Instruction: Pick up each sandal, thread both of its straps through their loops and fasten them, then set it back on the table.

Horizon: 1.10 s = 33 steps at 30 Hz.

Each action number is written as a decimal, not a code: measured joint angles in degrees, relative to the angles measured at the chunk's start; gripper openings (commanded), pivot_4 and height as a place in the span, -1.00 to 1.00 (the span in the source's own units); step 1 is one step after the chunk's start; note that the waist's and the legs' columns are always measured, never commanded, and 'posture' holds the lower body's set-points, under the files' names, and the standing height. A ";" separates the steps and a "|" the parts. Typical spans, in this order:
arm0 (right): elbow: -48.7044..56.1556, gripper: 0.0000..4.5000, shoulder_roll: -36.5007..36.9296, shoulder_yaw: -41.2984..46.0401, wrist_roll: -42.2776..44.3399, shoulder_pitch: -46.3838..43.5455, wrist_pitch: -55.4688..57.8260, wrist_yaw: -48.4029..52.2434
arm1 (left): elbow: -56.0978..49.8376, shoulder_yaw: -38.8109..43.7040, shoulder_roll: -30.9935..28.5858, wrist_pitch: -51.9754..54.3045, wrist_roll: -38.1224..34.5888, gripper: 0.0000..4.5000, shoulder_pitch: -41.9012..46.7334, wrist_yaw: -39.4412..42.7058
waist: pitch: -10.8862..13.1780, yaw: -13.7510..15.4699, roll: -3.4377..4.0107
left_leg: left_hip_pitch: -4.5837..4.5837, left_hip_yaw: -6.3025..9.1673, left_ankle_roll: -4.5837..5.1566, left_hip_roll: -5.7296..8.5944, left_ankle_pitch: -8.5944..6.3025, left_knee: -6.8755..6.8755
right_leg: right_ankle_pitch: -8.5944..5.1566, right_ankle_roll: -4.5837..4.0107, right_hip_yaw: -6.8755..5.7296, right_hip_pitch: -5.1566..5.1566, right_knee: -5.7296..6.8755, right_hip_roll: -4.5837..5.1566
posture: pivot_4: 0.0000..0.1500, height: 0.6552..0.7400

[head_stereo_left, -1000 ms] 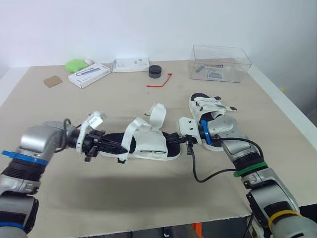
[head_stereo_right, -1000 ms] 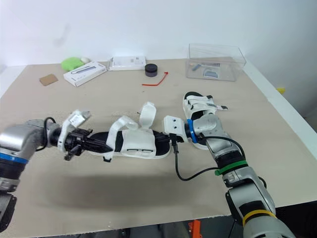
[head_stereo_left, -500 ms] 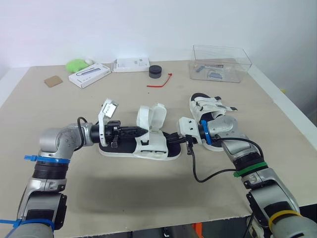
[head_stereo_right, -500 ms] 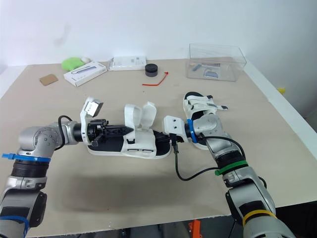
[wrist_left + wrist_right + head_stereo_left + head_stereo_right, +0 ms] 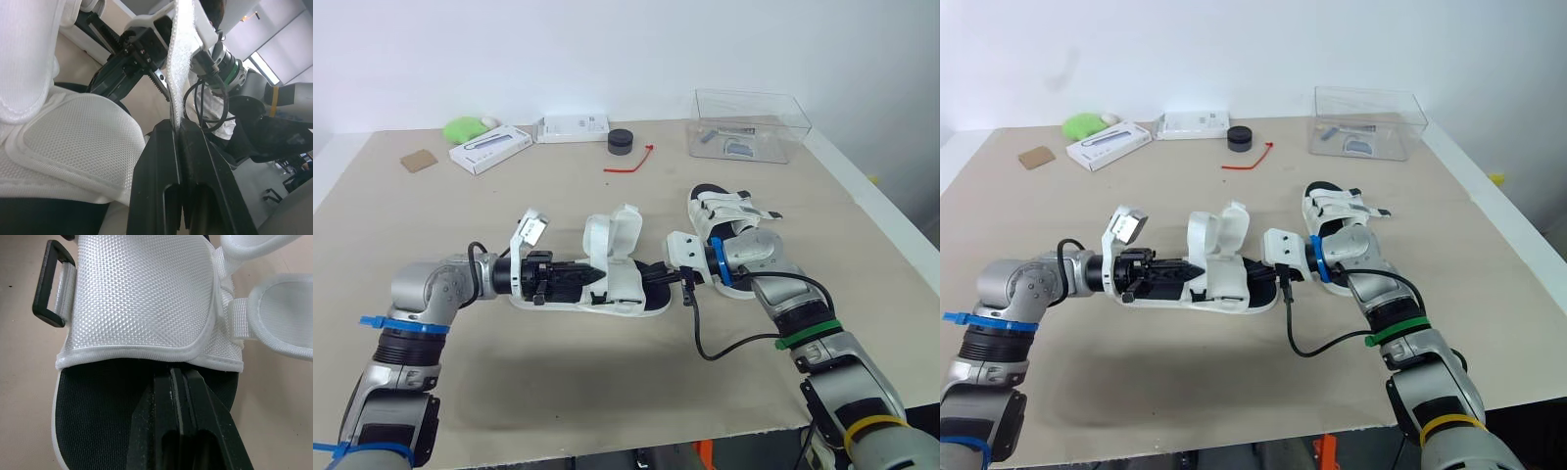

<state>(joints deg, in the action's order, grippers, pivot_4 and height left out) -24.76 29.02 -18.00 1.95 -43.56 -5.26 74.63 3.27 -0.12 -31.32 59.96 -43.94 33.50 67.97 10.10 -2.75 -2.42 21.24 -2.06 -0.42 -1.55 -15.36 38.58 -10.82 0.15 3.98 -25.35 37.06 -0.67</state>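
Note:
A white sandal with a black insole (image 5: 625, 286) lies mid-table between both arms, its two straps (image 5: 612, 233) standing up. My left gripper (image 5: 595, 285) reaches in from the heel side. In the left wrist view that left gripper (image 5: 178, 129) is shut on a white strap (image 5: 182, 63) that rises from between its fingers. My right gripper (image 5: 658, 277) holds the toe end; in the right wrist view this gripper (image 5: 178, 377) is shut on the black sole beneath the front band, beside a black loop (image 5: 46, 289). A second sandal (image 5: 724, 211) lies behind the right forearm.
A clear plastic box (image 5: 749, 122) stands at the back right. Along the back are a black puck (image 5: 620, 141), a red tie (image 5: 628, 163), two white boxes (image 5: 489, 149) (image 5: 572, 128), a green object (image 5: 463, 128) and a cardboard scrap (image 5: 417, 161).
My left gripper has moved right from over the heel further along the sandal and closed on a strap. The rear strap now stands upright. The right arm has stayed put.

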 measured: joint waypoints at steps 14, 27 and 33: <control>-0.19 -1.00 -0.01 0.00 -0.01 -0.06 -0.02 -0.03 | -0.43 -2.41 1.19 -3.87 2.15 -0.99 -0.50 -1.99 | 0.00 0.01 0.00 | 0.00 -0.01 0.00 0.01 0.00 0.00 | 0.00 0.00 0.02 0.00 0.00 0.01 | 1.00 1.00; -0.41 -1.00 -0.02 -0.01 -0.02 -0.16 -0.49 0.09 | -2.74 -4.82 -1.14 -4.77 2.45 -0.99 -3.11 -0.13 | 0.00 0.01 0.00 | -0.01 -0.01 0.00 0.00 0.00 0.00 | 0.00 0.00 0.00 0.01 0.00 0.00 | 1.00 1.00; -1.32 -1.00 -0.03 -0.02 -0.03 -0.50 -1.19 0.26 | -3.34 -4.05 -1.96 -0.88 -0.54 -0.03 -1.72 0.83 | 0.00 0.00 0.00 | -0.01 0.00 0.00 0.01 0.00 0.00 | 0.00 0.01 -0.01 0.01 0.00 0.00 | 1.00 1.00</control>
<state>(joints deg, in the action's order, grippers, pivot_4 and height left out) -26.07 28.99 -18.02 1.91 -44.07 -6.45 74.89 -0.07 -4.17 -33.28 59.08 -44.47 31.78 68.80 10.10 -2.75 -2.42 21.23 -2.07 -0.42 -1.54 -15.36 38.58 -10.82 0.16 3.97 -25.34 37.06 -0.66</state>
